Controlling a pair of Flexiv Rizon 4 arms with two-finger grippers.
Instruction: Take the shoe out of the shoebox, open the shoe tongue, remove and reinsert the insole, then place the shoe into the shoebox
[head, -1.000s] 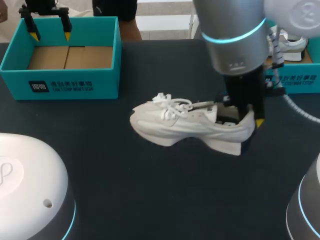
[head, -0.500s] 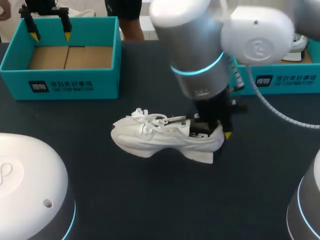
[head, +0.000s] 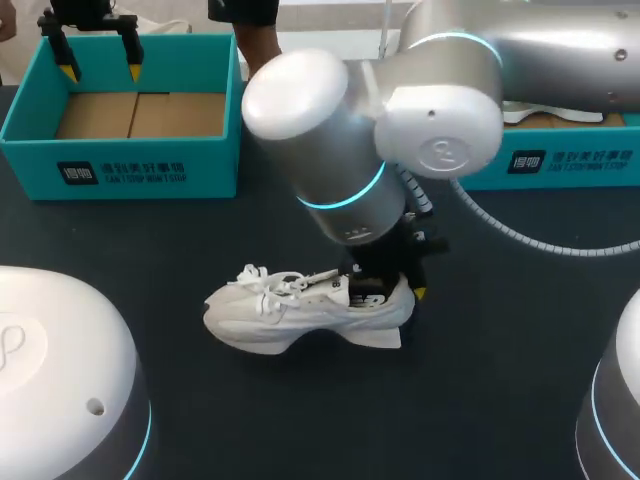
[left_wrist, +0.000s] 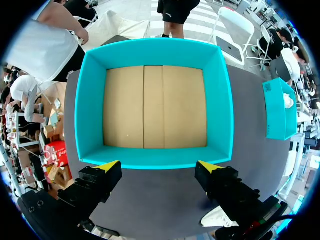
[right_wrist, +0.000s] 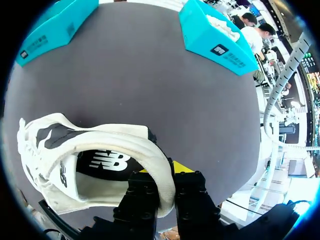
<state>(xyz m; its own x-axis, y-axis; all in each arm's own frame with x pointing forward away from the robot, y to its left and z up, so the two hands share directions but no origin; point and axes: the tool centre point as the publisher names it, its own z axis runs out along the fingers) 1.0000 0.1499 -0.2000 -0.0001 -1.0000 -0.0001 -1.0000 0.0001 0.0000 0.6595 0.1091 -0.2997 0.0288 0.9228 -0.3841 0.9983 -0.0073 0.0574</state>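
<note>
- The right gripper (right_wrist: 165, 192) is pinched on the heel collar (right_wrist: 159, 170) of the white shoe (head: 300, 312). One black finger is inside the shoe's opening and the other is outside at the back of the heel, with the padded rim squeezed between them.
- The right arm (head: 400, 110) comes in from the right and reaches past the middle of the dark table (head: 500, 360), so the right gripper (head: 405, 287) stands over the shoe's heel.
- The shoe (right_wrist: 95, 150) is sole-down with its toe pointing to my left and its laces (head: 265, 283) loose on top. I cannot tell whether the sole rests on the table or hangs just above it.
- The teal shoebox (head: 120, 170) sits well apart at the far left, showing its bare cardboard floor.
- The left gripper (head: 97, 55) hangs above that shoebox's near side with its fingers spread wide and nothing between them. Its wrist view looks straight down into the shoebox (left_wrist: 90, 100), past the left gripper (left_wrist: 160, 167).
- A second teal box (head: 560, 160) stands at the far right with something white in it.
</note>
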